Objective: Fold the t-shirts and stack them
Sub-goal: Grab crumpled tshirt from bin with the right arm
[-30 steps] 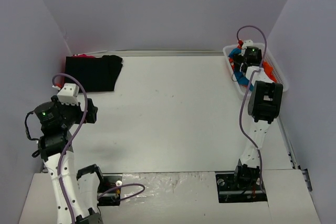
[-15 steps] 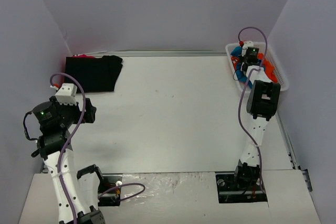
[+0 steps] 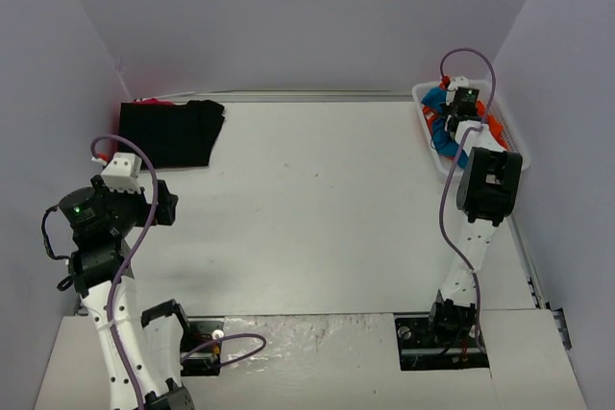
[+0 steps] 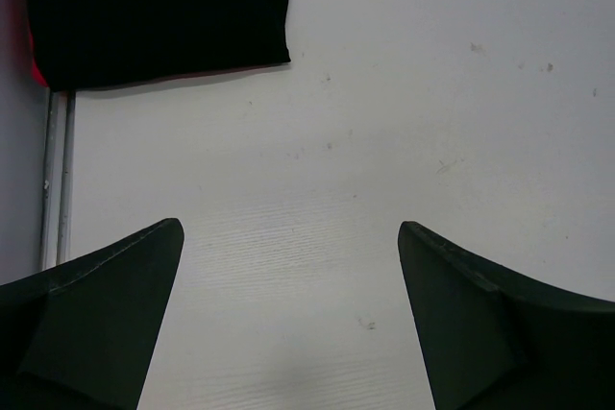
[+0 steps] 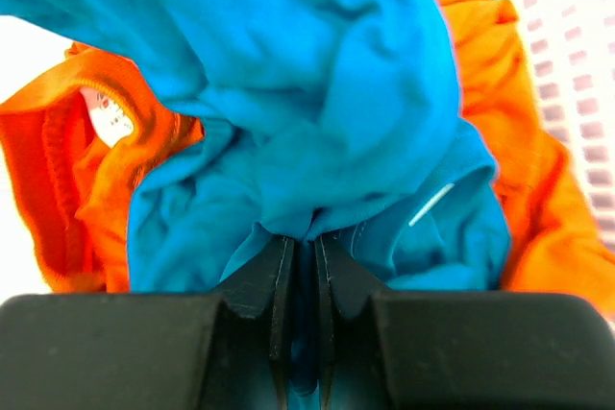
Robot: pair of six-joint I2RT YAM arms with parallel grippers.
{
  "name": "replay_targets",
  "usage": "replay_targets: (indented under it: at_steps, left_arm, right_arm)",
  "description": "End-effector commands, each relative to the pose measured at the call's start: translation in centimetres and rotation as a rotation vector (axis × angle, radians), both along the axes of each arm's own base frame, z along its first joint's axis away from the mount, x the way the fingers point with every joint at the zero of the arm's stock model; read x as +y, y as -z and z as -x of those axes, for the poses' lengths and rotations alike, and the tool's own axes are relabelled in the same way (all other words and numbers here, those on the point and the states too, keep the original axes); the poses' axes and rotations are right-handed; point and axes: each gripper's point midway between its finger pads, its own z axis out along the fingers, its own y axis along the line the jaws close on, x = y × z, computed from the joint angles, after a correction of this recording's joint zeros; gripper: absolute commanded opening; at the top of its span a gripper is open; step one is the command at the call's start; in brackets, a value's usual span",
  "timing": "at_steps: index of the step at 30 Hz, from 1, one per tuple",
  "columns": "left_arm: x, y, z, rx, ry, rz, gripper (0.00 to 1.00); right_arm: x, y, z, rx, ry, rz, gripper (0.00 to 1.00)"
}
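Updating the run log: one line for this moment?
right gripper: shut on blue t-shirt in basket | left gripper: open above table | black t-shirt: far left

Left idle, right pinching.

Got the left arm (image 3: 101, 237) folded up at the near-left side, wrist tipped down, left gripper (image 4: 288, 228) spread wide with nothing between the fingers. Got the right arm (image 3: 485, 184) stretched way out toward the far right, wrist angled down, right gripper (image 5: 300, 242) squeezed nearly together on a fold of the teal-blue t-shirt (image 5: 317, 93), cloth bunched right at the tips.
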Motion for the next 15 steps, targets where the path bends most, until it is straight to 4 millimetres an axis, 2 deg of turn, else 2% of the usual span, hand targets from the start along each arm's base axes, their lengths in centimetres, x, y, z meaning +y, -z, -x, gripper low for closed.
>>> replay_targets:
  at_steps: [1, 2, 11, 12, 15]
  left_arm:
    - [-0.3, -1.4, -0.1, -0.054, 0.012, 0.002, 0.94]
    - [-0.4, -1.5, -0.1, -0.055, 0.014, 0.005, 0.94]
    - [-0.9, -1.8, 0.1, -0.068, 0.033, 0.011, 0.94]
    - [-0.9, -1.8, 0.1, -0.068, 0.032, 0.013, 0.94]
    - [-0.8, -1.8, 0.1, -0.069, 0.029, 0.011, 0.94]
  right_arm:
    - [0.2, -6.6, 1.3, -0.089, 0.011, -0.021, 0.00]
    - [0.4, -7.9, 1.5, -0.107, 0.009, -0.020, 0.00]
    - [1.0, -7.2, 2.9, -0.089, 0.007, 0.001, 0.00]
    - [1.2, -6.5, 3.2, -0.071, 0.001, 0.010, 0.00]
    - [2.0, -6.1, 3.6, -0.061, -0.006, 0.030, 0.00]
